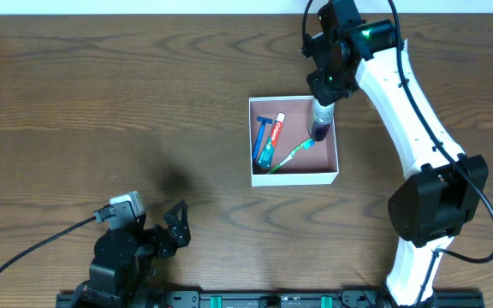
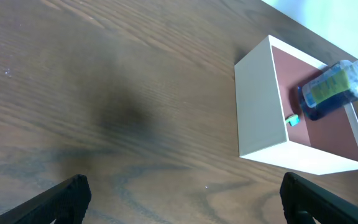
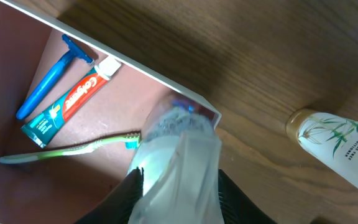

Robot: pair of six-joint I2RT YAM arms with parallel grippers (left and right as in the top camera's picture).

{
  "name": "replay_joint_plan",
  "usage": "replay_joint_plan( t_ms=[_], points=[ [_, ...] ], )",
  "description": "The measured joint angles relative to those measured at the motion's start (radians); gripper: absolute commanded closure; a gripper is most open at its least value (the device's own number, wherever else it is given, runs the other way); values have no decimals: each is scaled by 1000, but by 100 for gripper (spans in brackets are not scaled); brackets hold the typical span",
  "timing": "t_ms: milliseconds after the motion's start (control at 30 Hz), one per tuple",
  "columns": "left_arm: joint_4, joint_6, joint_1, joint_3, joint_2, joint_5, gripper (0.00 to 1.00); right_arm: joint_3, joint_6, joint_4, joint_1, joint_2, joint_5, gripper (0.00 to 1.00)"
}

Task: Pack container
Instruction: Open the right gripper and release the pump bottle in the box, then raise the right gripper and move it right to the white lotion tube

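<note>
The container [image 1: 294, 179] is a square white box with a pinkish-brown inside at the table's middle. It also shows in the left wrist view [image 2: 261, 106] and the right wrist view [image 3: 135, 65]. Inside lie a blue razor [image 1: 261, 137], a toothpaste tube [image 1: 270, 141] and a green toothbrush [image 1: 291, 156]. My right gripper [image 1: 325, 94] [image 3: 178, 186] is opening around a clear bottle [image 1: 322, 122] [image 2: 331, 90] with dark blue liquid, tilted into the container's back right corner. My left gripper [image 1: 174, 227] [image 2: 182, 199] is open and empty near the front left edge.
A white tube [image 3: 337, 146] with a leaf print and a gold cap lies on the wood just outside the container's corner; it shows only in the right wrist view. The wooden table [image 1: 101, 103] is bare to the left.
</note>
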Motion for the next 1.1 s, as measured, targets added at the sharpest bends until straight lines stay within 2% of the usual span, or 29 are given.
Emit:
replay_joint_plan(
  t_ms=[133,500,767,967,1100],
  points=[
    [0,0,0,0,0,0,2,2,3,-6,0,-5,1,54],
    [0,0,0,0,0,0,2,12,14,-15,0,-23,1,50],
    [0,0,0,0,0,0,2,12,94,-24,0,-31,1,46],
    [0,0,0,0,0,0,2,34,158,-13,-3,-105,0,38],
    [0,0,0,0,0,0,2,76,190,18,-18,-216,11,40]
  ],
)
